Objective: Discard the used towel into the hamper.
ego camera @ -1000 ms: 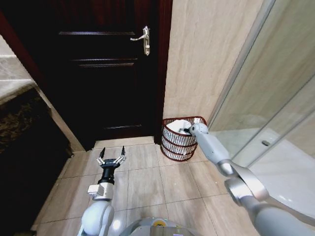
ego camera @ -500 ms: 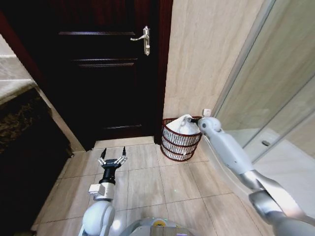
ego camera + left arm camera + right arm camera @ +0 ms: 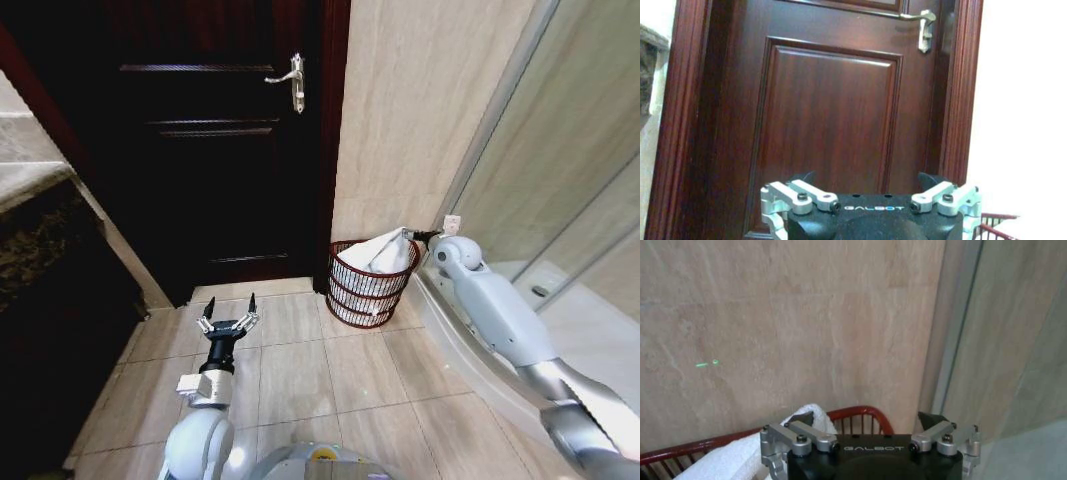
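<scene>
The hamper [image 3: 360, 300], a red-brown wire basket, stands on the tiled floor against the beige wall right of the door. The white towel [image 3: 385, 255] lies in it, one corner pulled up into a peak toward the right rim. My right gripper [image 3: 425, 237] hovers just above that rim. In the right wrist view the right gripper [image 3: 867, 417] is open, with the towel [image 3: 727, 460] beside one finger and the hamper's rim [image 3: 860, 412] below. My left gripper [image 3: 228, 320] hangs open over the floor left of the hamper and faces the door in the left wrist view [image 3: 867, 177].
A dark wooden door [image 3: 220, 150] with a metal handle [image 3: 290, 80] is shut behind the left arm. A glass shower partition [image 3: 560, 200] and its raised sill run along the right. A dark counter [image 3: 50, 260] borders the left. Open tiled floor [image 3: 300, 370] lies in front.
My right gripper has risen out of the hamper and moved right, above its right rim. The towel's top has been drawn up into a peak. The left arm has hardly moved.
</scene>
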Motion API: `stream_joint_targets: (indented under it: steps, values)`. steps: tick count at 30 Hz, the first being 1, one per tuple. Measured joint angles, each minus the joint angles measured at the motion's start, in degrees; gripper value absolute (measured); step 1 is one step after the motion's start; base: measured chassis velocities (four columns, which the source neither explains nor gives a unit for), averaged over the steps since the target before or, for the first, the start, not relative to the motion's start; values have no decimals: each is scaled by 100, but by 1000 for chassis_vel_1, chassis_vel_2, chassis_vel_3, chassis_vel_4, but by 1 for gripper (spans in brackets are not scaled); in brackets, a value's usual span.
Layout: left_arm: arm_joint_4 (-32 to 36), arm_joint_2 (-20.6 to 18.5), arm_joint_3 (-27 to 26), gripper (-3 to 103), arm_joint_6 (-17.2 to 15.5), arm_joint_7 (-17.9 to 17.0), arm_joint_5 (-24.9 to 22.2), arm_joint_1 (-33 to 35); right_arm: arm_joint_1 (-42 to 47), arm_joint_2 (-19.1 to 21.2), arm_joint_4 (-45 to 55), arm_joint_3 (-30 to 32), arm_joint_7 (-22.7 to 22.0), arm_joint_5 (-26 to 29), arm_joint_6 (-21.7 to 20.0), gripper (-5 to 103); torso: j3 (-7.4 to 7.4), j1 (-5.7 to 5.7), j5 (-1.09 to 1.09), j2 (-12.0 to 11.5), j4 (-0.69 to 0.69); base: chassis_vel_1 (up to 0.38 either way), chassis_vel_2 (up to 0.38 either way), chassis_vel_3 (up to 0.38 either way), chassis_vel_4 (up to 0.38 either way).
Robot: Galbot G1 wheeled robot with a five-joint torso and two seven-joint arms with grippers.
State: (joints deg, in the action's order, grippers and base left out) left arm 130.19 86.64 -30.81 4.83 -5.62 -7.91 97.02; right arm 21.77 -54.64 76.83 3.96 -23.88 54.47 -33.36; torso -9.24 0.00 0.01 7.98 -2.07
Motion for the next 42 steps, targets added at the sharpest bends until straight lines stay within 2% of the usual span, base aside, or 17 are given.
stream_joint_targets:
  steps: [4, 8, 11, 13, 14, 15, 18, 28, 31, 34, 35, 38, 42]
  values:
    - [10, -35, 19, 100, -39, -5, 0, -25, 240, -24, 99, 21, 249, 103, -55, 100, -1, 0, 0, 0, 0, 0, 0, 0, 0]
    - [-39, -78, 20, 100, -86, -11, -11, -123, 463, -93, 159, -49, 809, 82, -97, 100, 0, 0, -5, 0, 5, 0, 0, 0, 0]
    - [-47, -93, 22, 100, -109, -13, -18, -160, 416, -228, -37, -137, 891, 4, -5, 100, 0, 0, 1, 0, 4, 0, 0, 0, 0]
    - [-57, -116, 27, 100, -139, -16, -25, -200, 292, -420, -336, -239, 945, -121, 110, 100, -1, 0, 3, 0, 1, 0, 0, 0, 0]
    - [-78, -134, 34, 100, -159, -17, -29, -243, 148, -605, -587, -294, 1030, -263, 168, 100, 0, 0, -4, 0, -2, 0, 0, 0, 0]
    - [-78, -134, 34, 100, -159, -17, -29, -243, 148, -605, -587, -294, 1030, -263, 168, 100, 0, 0, -4, 0, -2, 0, 0, 0, 0]
    - [-229, -97, 43, 100, -156, -19, -33, -328, -248, -1028, -1141, -491, 1236, -568, 199, 100, -1, 0, -4, 0, -1, 0, 0, 0, 0]
    - [-365, -100, -7, 100, -88, -17, -49, -347, -711, -1529, -2273, -684, 1176, -1036, -144, 100, 0, 0, -1, 0, 0, 0, 0, 0, 0]
    - [-315, -135, -21, 100, -143, -33, -66, -382, -848, -1680, -2864, -614, 1377, -1212, -284, 100, 0, 0, 0, 0, 1, 0, 0, 0, 0]
    - [-272, -139, -22, 100, -196, -56, -74, -405, -896, -1728, -3092, -608, 1455, -1260, -195, 100, 0, 0, -2, 0, 0, 0, 0, 0, 0]
    - [-254, -145, -22, 100, -217, -66, -77, -417, -895, -1726, -3115, -612, 1450, -1273, -49, 100, -1, 0, 0, 0, 1, 0, 0, 0, 0]
    - [-246, -137, -8, 100, -239, -76, -78, -446, -857, -1647, -2892, -616, 1343, -1245, 49, 100, -1, 0, 1, 0, 0, 0, 0, 0, 0]
    - [-232, -108, 57, 100, -247, -84, -68, -459, -724, -1335, -2021, -663, 968, -1026, -108, 100, -1, 0, 0, 0, 1, 0, 0, 0, 0]
